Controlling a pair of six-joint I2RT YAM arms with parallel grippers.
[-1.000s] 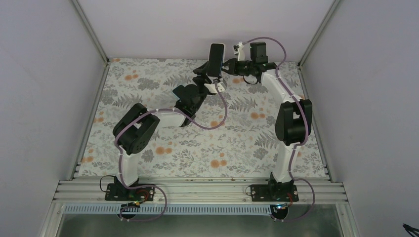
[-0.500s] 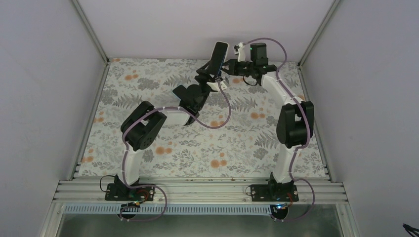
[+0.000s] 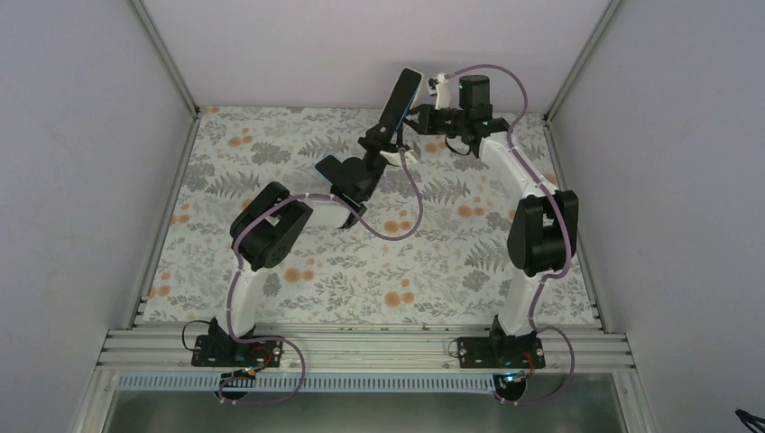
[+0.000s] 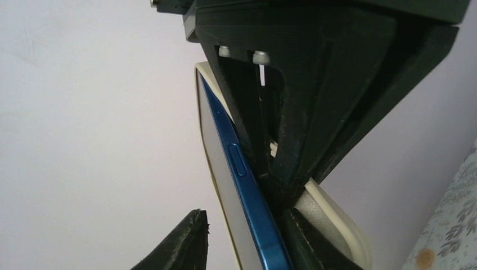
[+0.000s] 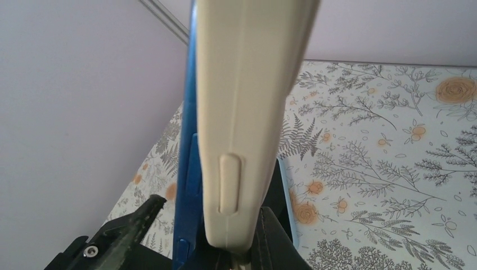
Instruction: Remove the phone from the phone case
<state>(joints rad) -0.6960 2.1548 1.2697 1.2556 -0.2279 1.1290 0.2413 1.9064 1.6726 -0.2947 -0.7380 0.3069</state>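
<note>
Phone: the blue phone (image 3: 403, 93) is up in the air at the top middle of the top view. It is tilted, with its top end leaning to the right.
Phone case: the cream phone case (image 5: 247, 101) lies against the back of the phone. In the right wrist view it fills the middle, and the phone's blue edge shows just to its left.
Right gripper: the right gripper (image 3: 420, 119) is pinched tight on the phone case, to the right of the phone in the top view.
Left gripper: the left gripper (image 3: 386, 137) sits at the phone's lower end. Its jaws are narrow but not closed on anything.
Left fingers: in the left wrist view one black finger (image 4: 183, 244) is at the bottom left, with a strip of wall showing between it and the phone's glass.
Table: the flower-print table (image 3: 271, 271) is below, and the phone is not touching it.
Arms: both arms reach to the top of the top view and meet at the phone.
</note>
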